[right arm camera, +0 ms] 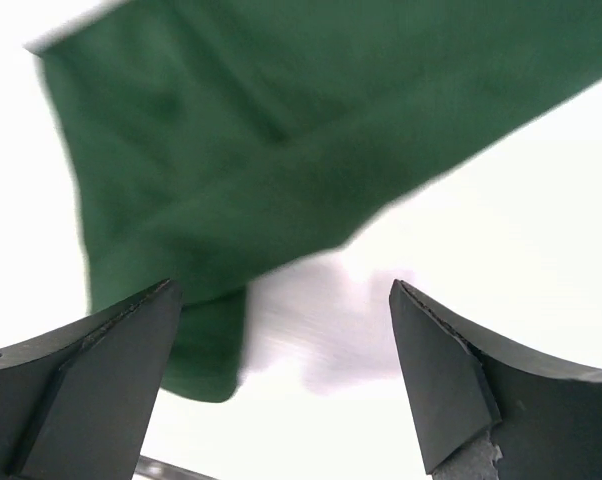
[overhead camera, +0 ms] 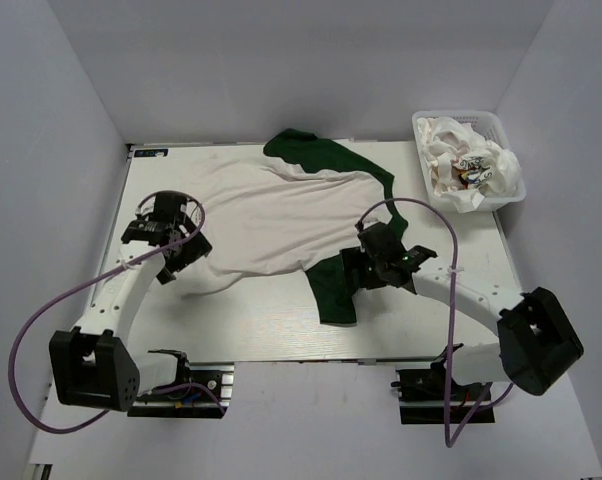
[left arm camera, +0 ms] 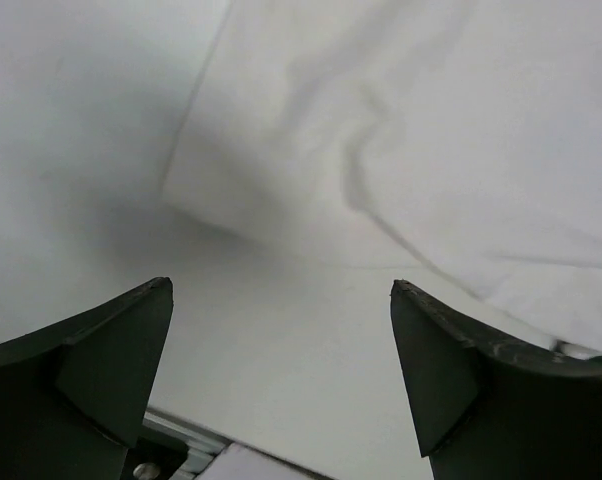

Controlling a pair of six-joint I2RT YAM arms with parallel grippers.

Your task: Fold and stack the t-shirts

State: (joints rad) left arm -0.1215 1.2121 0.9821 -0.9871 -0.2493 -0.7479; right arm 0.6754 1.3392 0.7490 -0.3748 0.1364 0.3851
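A white t-shirt (overhead camera: 266, 215) with dark green sleeves lies spread on the table. One green sleeve (overhead camera: 333, 285) points toward the near edge, the other (overhead camera: 316, 150) lies at the back. My left gripper (overhead camera: 173, 262) is open and empty over the shirt's left hem corner (left arm camera: 196, 195). My right gripper (overhead camera: 366, 272) is open and empty just right of the near green sleeve (right arm camera: 231, 170). More white t-shirts (overhead camera: 468, 165) with small colourful prints are crumpled in the basket.
A white plastic lattice basket (overhead camera: 511, 195) stands at the back right corner of the table. Purple cables loop from both arms. White walls enclose the table on three sides.
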